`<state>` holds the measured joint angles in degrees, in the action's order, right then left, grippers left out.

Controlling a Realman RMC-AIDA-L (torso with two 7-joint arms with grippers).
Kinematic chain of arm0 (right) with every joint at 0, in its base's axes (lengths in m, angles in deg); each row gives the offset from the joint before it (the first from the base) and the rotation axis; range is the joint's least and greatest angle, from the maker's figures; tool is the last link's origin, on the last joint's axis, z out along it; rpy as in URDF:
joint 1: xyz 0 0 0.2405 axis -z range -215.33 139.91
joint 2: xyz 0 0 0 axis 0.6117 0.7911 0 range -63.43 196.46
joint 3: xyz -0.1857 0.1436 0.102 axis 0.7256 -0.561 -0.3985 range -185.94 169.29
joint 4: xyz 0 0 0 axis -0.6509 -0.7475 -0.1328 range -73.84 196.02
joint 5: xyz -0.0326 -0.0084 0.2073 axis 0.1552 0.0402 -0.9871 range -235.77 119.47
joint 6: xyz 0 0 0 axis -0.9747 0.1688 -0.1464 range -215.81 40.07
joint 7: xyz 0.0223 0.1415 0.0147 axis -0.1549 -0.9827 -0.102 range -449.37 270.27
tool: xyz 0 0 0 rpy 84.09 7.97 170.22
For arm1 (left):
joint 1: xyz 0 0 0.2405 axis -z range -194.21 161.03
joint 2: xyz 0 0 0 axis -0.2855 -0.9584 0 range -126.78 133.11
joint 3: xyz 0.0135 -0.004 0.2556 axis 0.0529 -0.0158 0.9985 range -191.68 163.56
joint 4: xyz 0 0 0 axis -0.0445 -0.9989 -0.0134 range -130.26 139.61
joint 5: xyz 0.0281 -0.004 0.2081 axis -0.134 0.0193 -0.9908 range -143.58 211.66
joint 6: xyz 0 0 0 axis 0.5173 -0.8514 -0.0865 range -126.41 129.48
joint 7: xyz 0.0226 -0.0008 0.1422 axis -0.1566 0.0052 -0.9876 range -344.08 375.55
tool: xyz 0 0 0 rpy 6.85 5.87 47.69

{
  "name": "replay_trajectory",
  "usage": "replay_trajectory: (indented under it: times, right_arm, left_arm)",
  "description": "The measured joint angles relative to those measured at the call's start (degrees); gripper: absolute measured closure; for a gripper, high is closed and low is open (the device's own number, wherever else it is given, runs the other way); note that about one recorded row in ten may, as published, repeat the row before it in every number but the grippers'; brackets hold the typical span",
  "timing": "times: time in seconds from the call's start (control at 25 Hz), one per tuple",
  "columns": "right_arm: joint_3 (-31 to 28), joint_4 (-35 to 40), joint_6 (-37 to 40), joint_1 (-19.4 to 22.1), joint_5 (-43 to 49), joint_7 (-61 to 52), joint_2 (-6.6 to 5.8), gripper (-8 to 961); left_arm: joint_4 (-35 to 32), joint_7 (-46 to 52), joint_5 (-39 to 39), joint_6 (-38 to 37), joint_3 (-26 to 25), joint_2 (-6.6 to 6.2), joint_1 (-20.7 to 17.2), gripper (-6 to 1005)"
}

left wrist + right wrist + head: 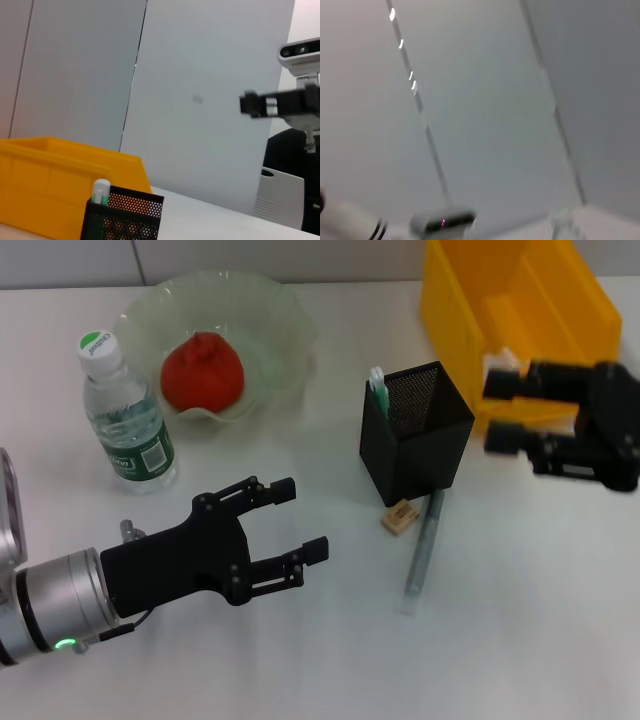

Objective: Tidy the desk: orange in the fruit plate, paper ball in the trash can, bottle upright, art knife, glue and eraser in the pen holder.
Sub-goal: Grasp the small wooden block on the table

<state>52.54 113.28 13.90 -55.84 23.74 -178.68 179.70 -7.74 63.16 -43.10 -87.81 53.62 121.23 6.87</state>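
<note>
The orange [203, 371] lies in the pale-green fruit plate [275, 315] at the back left. The bottle [127, 416] stands upright beside the plate. The black mesh pen holder [415, 432] holds the white-and-green art knife [378, 383], whose tip also shows above the holder in the left wrist view [101, 191]. The tan eraser [400, 516] and the grey glue stick [423, 550] lie on the desk [520, 620] just in front of the holder. My left gripper [295, 523] hovers open at the front left, empty. My right gripper [500, 410] is open by the yellow trash can [520, 310]. The paper ball shows in the trash can.
The trash can's near wall [50, 185] stands right behind the pen holder [125, 217]. My right wrist camera shows in the left wrist view, and a white chair back [280, 197] shows beyond the desk's far side.
</note>
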Motion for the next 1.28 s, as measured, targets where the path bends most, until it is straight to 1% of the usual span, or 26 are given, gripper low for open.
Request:
replay_trajectory:
  times: [0.04,0.16,0.2,0.32,0.44,0.56,0.72,0.76,0.92,1.0,1.04,1.28]
  right_arm:
    - [-0.9,0.0,0.6,-0.9,2.9,-1.8,-0.56,332]
    - [-1.8,-0.1,0.8,-3.9,10.0,-6.0,-1.70,333]
    - [-1.9,-0.2,0.8,-4.9,12.7,-7.3,-1.92,333]
    - [-2.0,0.7,0.2,-7.9,21.1,-12.4,-1.82,333]
    - [-2.0,2.3,-0.9,-10.8,30.5,-18.3,-0.80,333]
    - [-2.0,3.9,-1.6,-13.8,40.2,-23.2,1.15,334]
    - [-1.9,6.7,-2.4,-16.2,48.0,-27.2,3.51,334]
    - [-1.8,7.2,-2.6,-16.7,48.9,-28.0,3.83,334]
    - [-1.4,7.8,-3.6,-18.9,51.3,-30.9,4.72,335]
    - [-1.1,7.7,-5.1,-20.5,53.9,-32.2,5.56,335]
    - [-0.7,7.4,-5.8,-21.0,54.7,-32.5,5.72,335]
    - [4.3,3.7,-10.5,-24.2,56.6,-35.1,5.86,335]
  left_arm:
    - [0.0,0.1,0.0,0.1,0.0,-0.04,0.0,197]
    - [-0.1,0.4,-0.2,0.4,0.0,-0.25,0.0,197]
    - [-0.1,0.5,-0.4,0.5,0.0,-0.31,0.1,197]
    - [-0.2,0.5,-1.0,1.6,-0.1,-0.41,0.2,197]
    - [-0.4,0.2,-1.0,2.9,-0.1,-0.46,0.1,197]
    - [-0.8,0.1,-1.2,4.4,0.0,-0.47,0.2,197]
    - [-1.0,0.0,-1.5,5.2,0.0,-0.42,0.4,197]
    - [-1.0,0.0,-1.5,5.2,0.0,-0.44,0.4,197]
    - [-1.0,0.0,-1.6,5.2,0.1,-0.57,0.4,197]
    - [-1.0,0.0,-1.6,5.2,0.2,-0.60,0.4,197]
    - [-1.0,0.0,-1.6,5.2,0.4,-0.64,0.3,197]
    - [-1.1,0.0,-1.6,5.2,0.7,-0.65,0.1,197]
